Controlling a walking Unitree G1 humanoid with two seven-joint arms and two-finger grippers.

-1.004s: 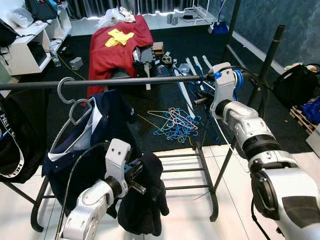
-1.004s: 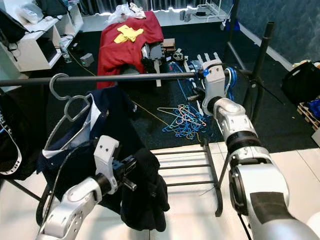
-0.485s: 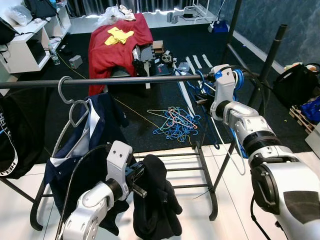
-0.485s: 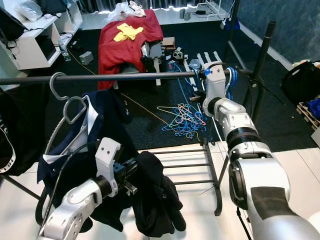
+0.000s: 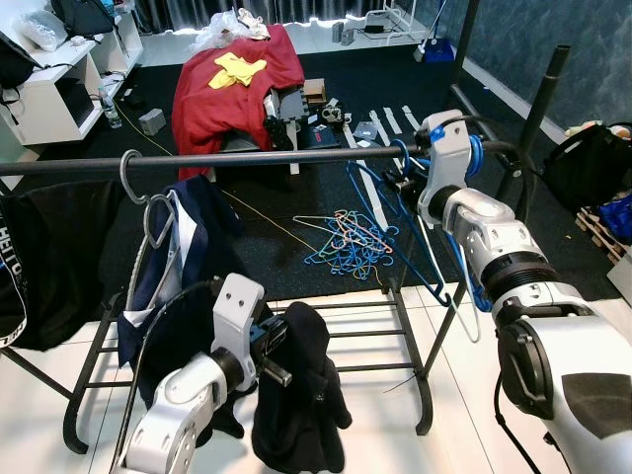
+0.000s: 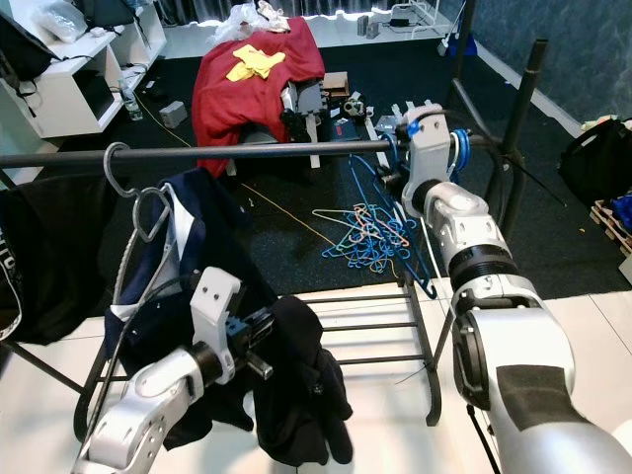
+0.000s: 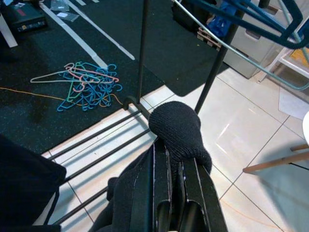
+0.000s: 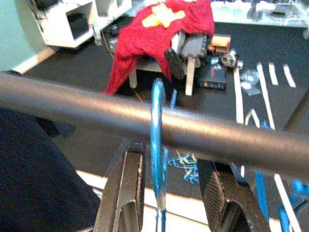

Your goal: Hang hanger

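While the blue hanger (image 5: pixel 432 240) hooks over the rail (image 5: pixel 247 159) at centre right, the right tool (image 8: pixel 166 193) stands open around it — the left tool (image 7: pixel 176 193) grips a black garment (image 5: pixel 299 390) at lower centre.

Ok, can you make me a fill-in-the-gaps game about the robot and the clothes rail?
1. The hook of the blue hanger is over the black ____.
2. The left claw is squeezing a ____ piece of clothing.
3. The pile of hangers lies on the ____.
4. The cloth with the yellow patch is ____.

Missing words: rail; black; floor; red
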